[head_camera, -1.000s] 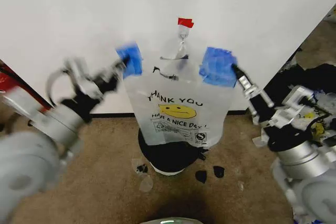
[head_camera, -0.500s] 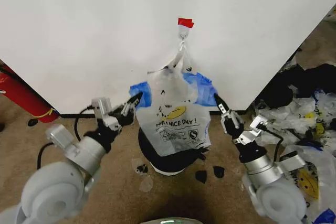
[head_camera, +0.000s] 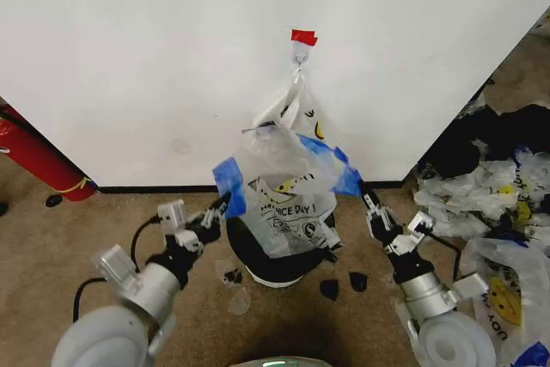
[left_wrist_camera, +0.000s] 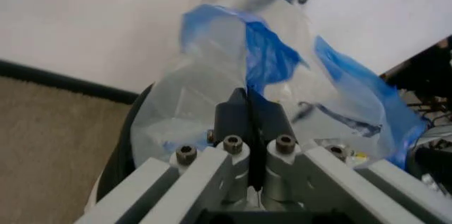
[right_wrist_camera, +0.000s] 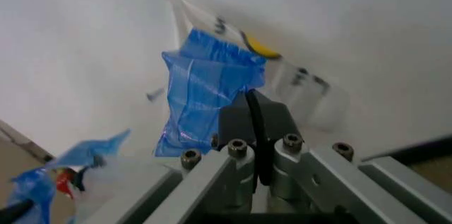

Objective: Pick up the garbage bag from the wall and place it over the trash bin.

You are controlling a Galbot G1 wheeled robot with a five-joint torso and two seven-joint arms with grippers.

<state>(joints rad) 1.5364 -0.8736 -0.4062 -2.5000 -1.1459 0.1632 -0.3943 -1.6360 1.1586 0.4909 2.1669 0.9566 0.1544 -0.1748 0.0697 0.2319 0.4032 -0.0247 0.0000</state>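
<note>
- Two grippers hold one bag (head_camera: 282, 193) in the head view, with the bin (head_camera: 273, 257) as the landmark. The bag hangs just above the bin's mouth, its printed lower part dipping in front of the rim.
- Left of the bin, the left gripper (head_camera: 222, 206) is clenched on the bag's left blue handle (head_camera: 229, 185).
- Right of the bin, the right gripper (head_camera: 365, 198) is clamped on the right blue handle (head_camera: 344, 176).
- Above the bin, the wall (head_camera: 129, 58) carries a hook (head_camera: 301, 56) under a red tape strip (head_camera: 303, 37). A second thin bag (head_camera: 296, 109) hangs from that hook, down toward the top of the held bag.
- The bin stands on brown carpet (head_camera: 103, 221), close to the black baseboard (head_camera: 155, 188). Small dark scraps (head_camera: 344, 284) lie on the floor just beside the bin's base.
- Far to the right of the bin, a heap of loose bags (head_camera: 503, 204) lies on the floor. Far to its left, a red cylinder (head_camera: 34, 161) leans by the wall.

- Left wrist view: the left gripper (left_wrist_camera: 249, 108) has its black fingertips (left_wrist_camera: 229, 115) pressed together on clear film and blue plastic of the bag (left_wrist_camera: 282, 75). The bin's dark rim (left_wrist_camera: 130, 139) curves just beside and below the tips, with the bag draped over it.

- Right wrist view: the right gripper (right_wrist_camera: 253, 108) is pinched shut on a blue handle (right_wrist_camera: 205, 91), which stands up from its tips against the wall (right_wrist_camera: 84, 38). The other blue handle (right_wrist_camera: 67, 163) shows farther off. The bag on the hook, with a yellow patch (right_wrist_camera: 261, 49), hangs behind.
</note>
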